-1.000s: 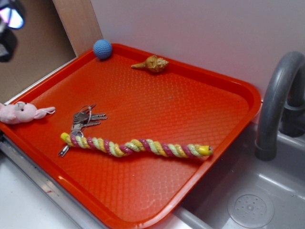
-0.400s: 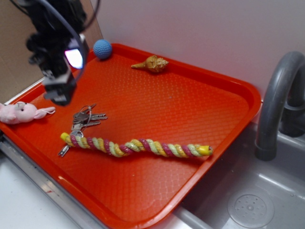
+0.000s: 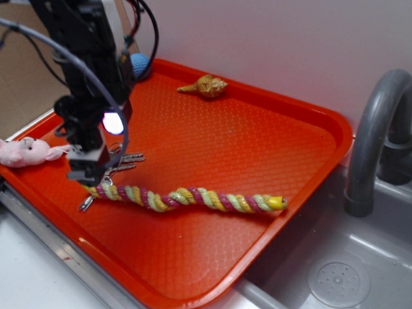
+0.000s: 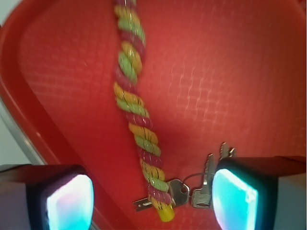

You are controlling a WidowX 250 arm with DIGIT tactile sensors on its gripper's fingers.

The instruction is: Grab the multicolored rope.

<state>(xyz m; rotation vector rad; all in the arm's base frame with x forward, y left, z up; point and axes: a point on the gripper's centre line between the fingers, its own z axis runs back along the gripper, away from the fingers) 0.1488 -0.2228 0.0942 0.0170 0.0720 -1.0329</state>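
Multicolored rope lies left-right across tray (flat).

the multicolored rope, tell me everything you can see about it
The multicolored rope is a thick twist of yellow, pale green and magenta-pink strands, fibrous-looking, with yellow capped ends. It lies flat and slightly wavy on the orange tray, toward its front edge. Its left end rests across the bunch of keys. The open claw straddles that same end without touching it, in the wrist view; nothing grips the rope.
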